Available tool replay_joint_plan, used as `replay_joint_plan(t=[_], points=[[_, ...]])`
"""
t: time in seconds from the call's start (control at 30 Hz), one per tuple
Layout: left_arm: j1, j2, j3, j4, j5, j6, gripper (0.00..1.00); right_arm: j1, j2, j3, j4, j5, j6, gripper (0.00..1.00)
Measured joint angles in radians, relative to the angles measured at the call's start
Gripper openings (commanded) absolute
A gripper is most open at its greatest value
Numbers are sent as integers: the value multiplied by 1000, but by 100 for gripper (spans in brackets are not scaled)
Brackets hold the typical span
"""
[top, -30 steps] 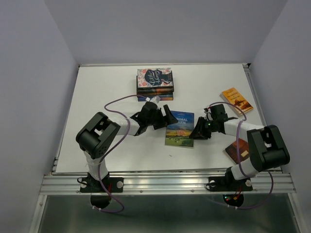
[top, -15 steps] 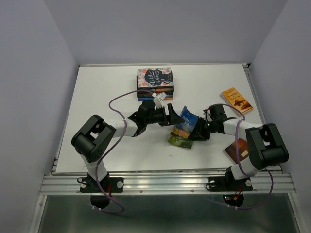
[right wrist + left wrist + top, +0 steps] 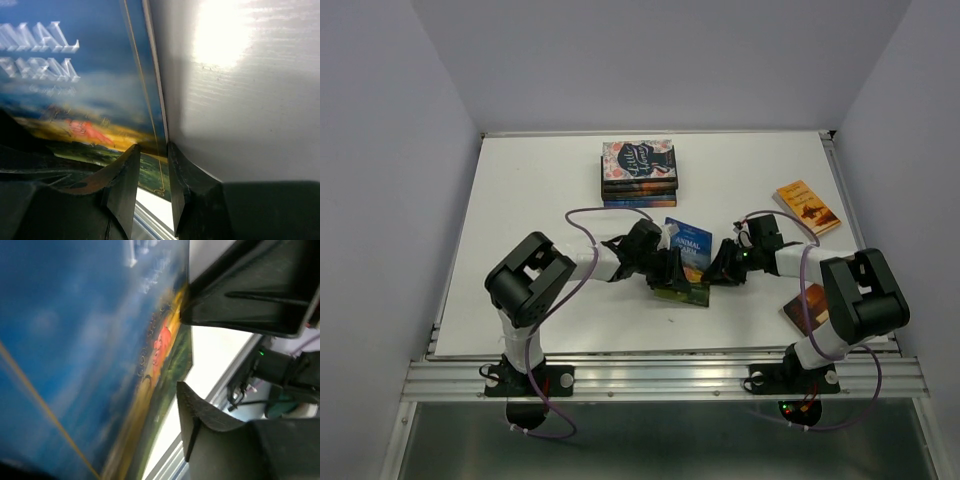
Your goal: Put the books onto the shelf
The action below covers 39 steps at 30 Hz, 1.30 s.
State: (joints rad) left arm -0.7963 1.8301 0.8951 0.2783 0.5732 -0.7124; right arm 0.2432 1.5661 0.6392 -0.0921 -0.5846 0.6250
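A blue book [image 3: 688, 245] with a landscape cover stands tilted up off the white table [image 3: 540, 200], between both grippers. My right gripper [image 3: 718, 272] [image 3: 152, 150] is shut on its right edge, one finger on each face. My left gripper [image 3: 665, 270] [image 3: 181, 352] is at its left edge. Its upper finger [image 3: 240, 290] touches the cover [image 3: 90, 340], while the lower finger [image 3: 210, 430] stands apart with table showing in the gap. A stack of books [image 3: 637, 172] lies at the back centre. No shelf is in view.
An orange book [image 3: 807, 206] lies flat at the back right. A dark brown book [image 3: 808, 308] lies at the near right, partly under my right arm. Grey walls close the table on three sides, and a metal rail [image 3: 660, 375] runs along the near edge.
The blue book lay flat a second ago; now it is tipped up. My left gripper has moved right and nearer onto the book's left edge, and its jaws have narrowed.
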Motion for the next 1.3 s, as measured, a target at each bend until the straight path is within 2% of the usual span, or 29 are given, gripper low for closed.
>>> replay_joint_plan(t=[0.03, 0.27, 0.67, 0.83, 0.87, 0.97, 1.0, 1.03, 1.3], points=[[0, -3, 9, -32, -28, 2, 0, 0, 0, 0, 2, 0, 1, 36], [-16, -82, 24, -176, -175, 1, 0, 5, 26, 4, 47, -12, 1, 36], [-18, -176, 31, -256, -340, -2, 0, 7, 34, 17, 50, -18, -12, 41], [-20, -121, 116, -354, -341, 22, 9, 7, 34, 21, 50, -17, -24, 41], [-20, -102, 134, -371, -342, 27, 18, 6, 34, 22, 50, -18, -26, 41], [-21, -87, 139, -407, -344, 31, 37, 6, 34, 22, 51, -18, -31, 43], [-23, -87, 139, -417, -346, 31, 49, 6, 34, 22, 51, -19, -34, 43], [-24, -89, 139, -420, -347, 31, 53, 6, 34, 22, 51, -19, -34, 43], [-28, -147, 139, -485, -372, 38, 54, 6, 48, 34, 52, -34, -47, 44]])
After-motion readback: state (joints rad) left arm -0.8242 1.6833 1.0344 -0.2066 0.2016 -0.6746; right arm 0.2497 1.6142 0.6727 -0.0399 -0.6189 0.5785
